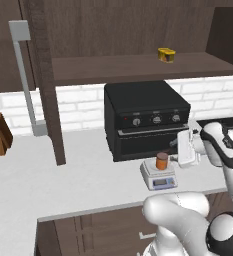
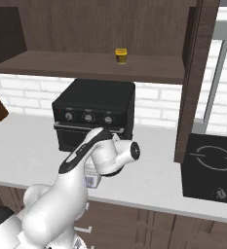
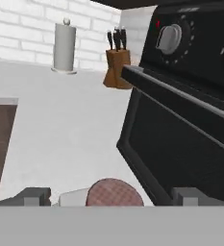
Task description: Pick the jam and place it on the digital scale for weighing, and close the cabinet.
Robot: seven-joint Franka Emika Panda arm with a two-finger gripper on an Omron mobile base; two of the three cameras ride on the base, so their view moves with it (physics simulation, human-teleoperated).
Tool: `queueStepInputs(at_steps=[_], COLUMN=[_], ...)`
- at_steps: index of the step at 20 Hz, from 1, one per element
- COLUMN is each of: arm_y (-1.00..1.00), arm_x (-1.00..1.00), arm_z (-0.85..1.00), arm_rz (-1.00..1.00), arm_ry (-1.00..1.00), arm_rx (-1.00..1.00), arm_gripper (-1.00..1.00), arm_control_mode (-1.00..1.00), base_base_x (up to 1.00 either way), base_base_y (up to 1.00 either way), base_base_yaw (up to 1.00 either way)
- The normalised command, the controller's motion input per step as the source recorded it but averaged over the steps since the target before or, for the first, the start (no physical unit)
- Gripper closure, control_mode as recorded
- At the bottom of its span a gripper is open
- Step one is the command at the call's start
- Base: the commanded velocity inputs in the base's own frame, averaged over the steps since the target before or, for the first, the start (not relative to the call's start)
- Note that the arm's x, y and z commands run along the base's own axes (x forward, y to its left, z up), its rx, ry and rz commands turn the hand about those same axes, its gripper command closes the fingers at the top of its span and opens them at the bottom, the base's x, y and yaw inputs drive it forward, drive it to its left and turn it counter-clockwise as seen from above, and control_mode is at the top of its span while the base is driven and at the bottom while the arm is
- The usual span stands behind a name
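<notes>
In the left base view the jam (image 1: pixel 161 161) stood on the scale (image 1: pixel 158 176), just left of the gripper (image 1: pixel 186 151), so placing looked done and closing the cabinet (image 1: pixel 47 85) came next, needing a lift to its door. In the right base view the arm hid the gripper, and the shelf held a yellow object (image 2: pixel 121 56). In the hand view the fingertips (image 3: pixel 32 196) stood spread either side of the jam lid, apparently let go.

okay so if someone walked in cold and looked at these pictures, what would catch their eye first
Probably the black oven in the middle of the white counter, with the small orange-brown jam standing upright on the digital scale right in front of it. The white arm's gripper sits just to the jar's right. Above, the cabinet is open, its door swung out edge-on, with a squat yellow object alone on its shelf.
</notes>
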Motion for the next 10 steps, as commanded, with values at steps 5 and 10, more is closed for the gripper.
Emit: queueStepInputs(at_steps=[5, 10], arm_y=[-0.04, -0.63], arm_x=[-0.30, -0.38], arm_z=[0.40, 0.90], arm_rz=[-0.02, 0.00], arm_ry=[-0.21, -0.27], arm_rx=[0.20, 0.27], arm_gripper=[-1.00, -1.00], arm_control_mode=[-1.00, -1.00], base_base_x=[0.00, 0.00], base_base_y=[0.00, 0.00], base_base_yaw=[0.00, 0.00])
